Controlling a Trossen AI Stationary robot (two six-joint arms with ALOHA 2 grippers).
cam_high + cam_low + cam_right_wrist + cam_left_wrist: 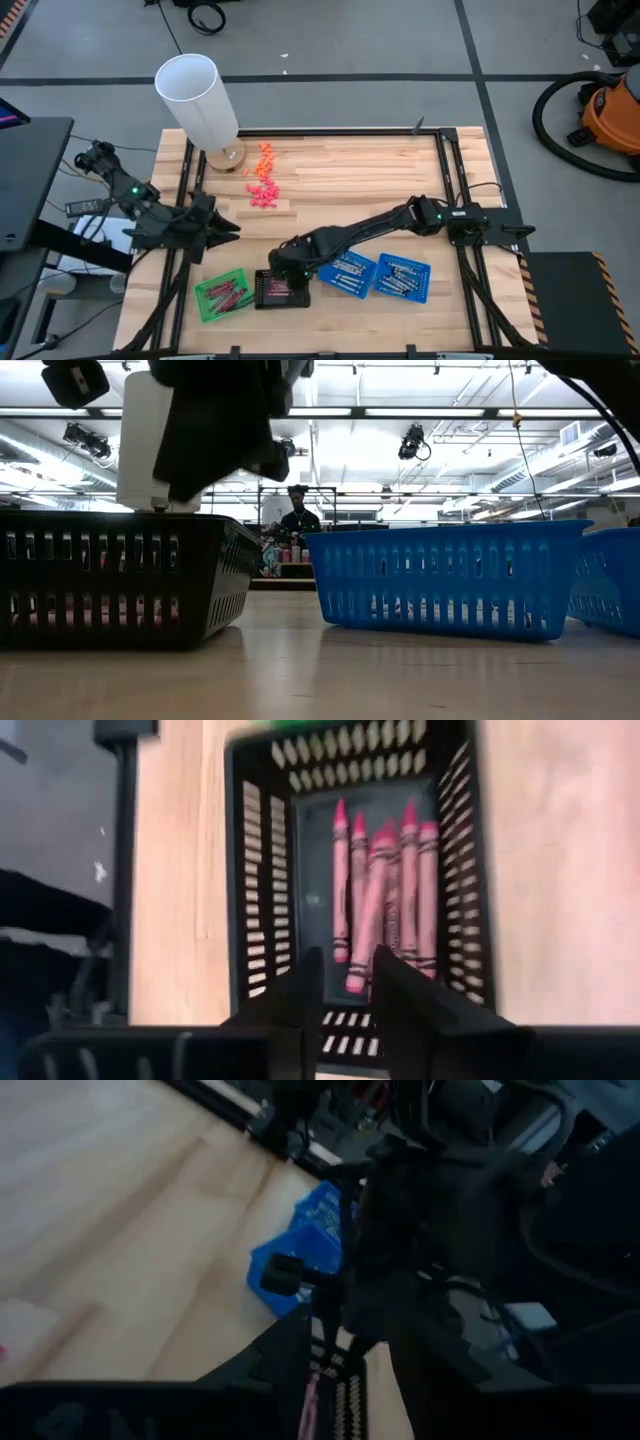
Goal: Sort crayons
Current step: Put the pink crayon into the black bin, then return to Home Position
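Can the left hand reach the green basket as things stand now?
Probably yes. The left hand is just beyond the green basket in the high view, and nothing lies between; the right hand works over the black basket.

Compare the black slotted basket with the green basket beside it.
The black slotted basket sits under the right gripper; the green basket has no arm over it. The black one lies square to the table edge; the green one is turned at an angle. Both hold reddish crayons.
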